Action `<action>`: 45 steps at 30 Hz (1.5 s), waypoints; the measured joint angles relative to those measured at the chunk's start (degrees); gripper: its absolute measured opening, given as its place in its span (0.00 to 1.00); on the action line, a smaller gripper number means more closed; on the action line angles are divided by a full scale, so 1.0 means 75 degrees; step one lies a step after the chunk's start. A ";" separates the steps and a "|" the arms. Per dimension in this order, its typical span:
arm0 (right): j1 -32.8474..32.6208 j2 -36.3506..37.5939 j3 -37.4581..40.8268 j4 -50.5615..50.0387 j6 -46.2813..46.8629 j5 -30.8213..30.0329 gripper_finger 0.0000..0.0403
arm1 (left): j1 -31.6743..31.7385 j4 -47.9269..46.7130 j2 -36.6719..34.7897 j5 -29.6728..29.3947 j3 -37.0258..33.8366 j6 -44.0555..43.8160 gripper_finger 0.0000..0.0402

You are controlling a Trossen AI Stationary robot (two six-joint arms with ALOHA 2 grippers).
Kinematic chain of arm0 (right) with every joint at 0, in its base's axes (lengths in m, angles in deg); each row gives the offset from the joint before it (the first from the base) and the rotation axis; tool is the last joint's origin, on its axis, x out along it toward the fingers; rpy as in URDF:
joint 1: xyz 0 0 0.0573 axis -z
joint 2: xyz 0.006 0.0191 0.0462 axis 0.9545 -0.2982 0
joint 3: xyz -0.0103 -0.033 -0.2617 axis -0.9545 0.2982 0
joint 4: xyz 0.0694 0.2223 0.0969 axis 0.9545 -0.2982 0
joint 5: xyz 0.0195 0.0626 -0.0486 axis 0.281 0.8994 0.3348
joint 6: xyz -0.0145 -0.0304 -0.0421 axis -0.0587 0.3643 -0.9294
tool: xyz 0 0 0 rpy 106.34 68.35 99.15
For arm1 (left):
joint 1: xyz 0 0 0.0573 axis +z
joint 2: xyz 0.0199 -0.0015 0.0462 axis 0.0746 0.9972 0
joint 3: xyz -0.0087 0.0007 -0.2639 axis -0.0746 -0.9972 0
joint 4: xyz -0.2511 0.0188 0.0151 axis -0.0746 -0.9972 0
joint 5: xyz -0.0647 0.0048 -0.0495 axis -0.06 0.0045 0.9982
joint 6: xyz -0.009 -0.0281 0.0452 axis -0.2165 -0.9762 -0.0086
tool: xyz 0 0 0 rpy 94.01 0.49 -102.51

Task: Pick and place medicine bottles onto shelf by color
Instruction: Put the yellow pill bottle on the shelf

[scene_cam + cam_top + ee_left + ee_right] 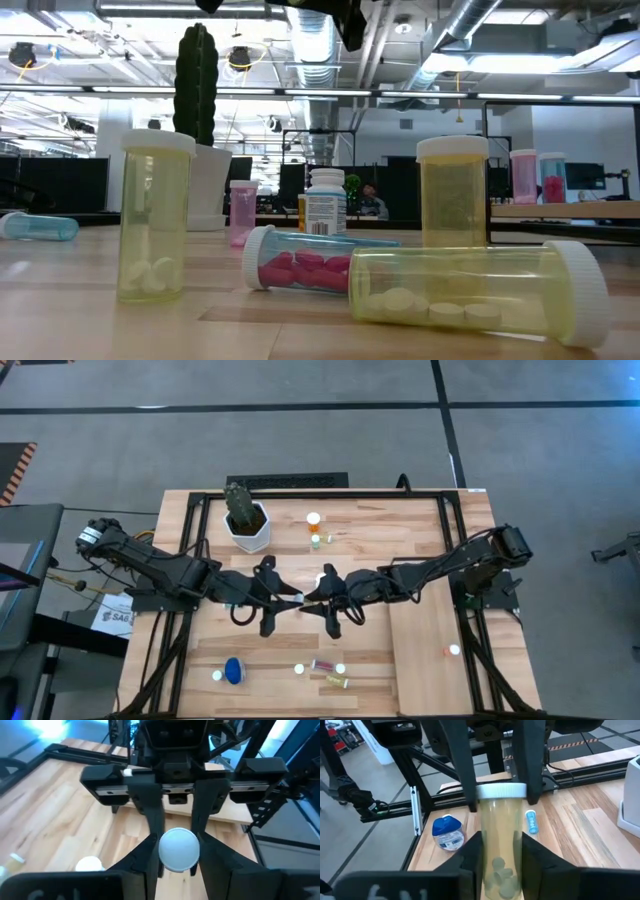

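Note:
A yellow-green medicine bottle (500, 845) with a white cap (178, 850) hangs between my two grippers over the middle of the table. My left gripper (292, 599) and my right gripper (314, 596) meet tip to tip there, and both are shut on this bottle. The bottle lies along the line between them, with its cap toward my left arm. The shelf (422, 660) is the pale panel at the table's right, and two small bottles stand on it. My left gripper pinches the rim of the white cap (501, 790) between its two fingers, coming level from the table's left. The bottle is clear of the table. My right gripper pinches the clear yellow-green body (499, 851) between its two fingers, coming level from the table's right. The fingers lie along the bottle.
A white pot with a cactus (246, 520), an orange bottle (314, 520) and a small green one (315, 541) stand at the back. A blue bottle (234, 670) and several standing and lying bottles (325, 666) are near the front edge. They show close up in the low view (470, 295).

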 joint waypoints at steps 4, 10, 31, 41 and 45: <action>0.0010 0.0189 0.0006 -0.0036 -0.0022 -0.0016 0.24 | -0.0005 0.0109 -0.0005 -0.0524 0.0011 0.0251 0.29; 0.0051 0.1000 0.0000 -0.0595 -0.0075 -0.0054 0.27 | -0.0005 0.0584 -0.0006 -0.0828 -0.0003 0.1064 0.42; -0.0168 0.0909 0.0000 0.2089 -0.1121 -0.0490 0.27 | -0.0016 0.3118 0.0355 -0.0592 -0.0216 0.2806 0.50; -0.0126 0.0758 0.0000 0.2339 -0.1270 -0.0447 0.27 | -0.0011 0.3385 0.0353 -0.0621 -0.0216 0.2760 0.38; -0.0172 0.0764 0.0000 0.2375 -0.1290 -0.0467 0.27 | -0.0016 0.3483 0.0353 -0.0626 -0.0216 0.2737 0.30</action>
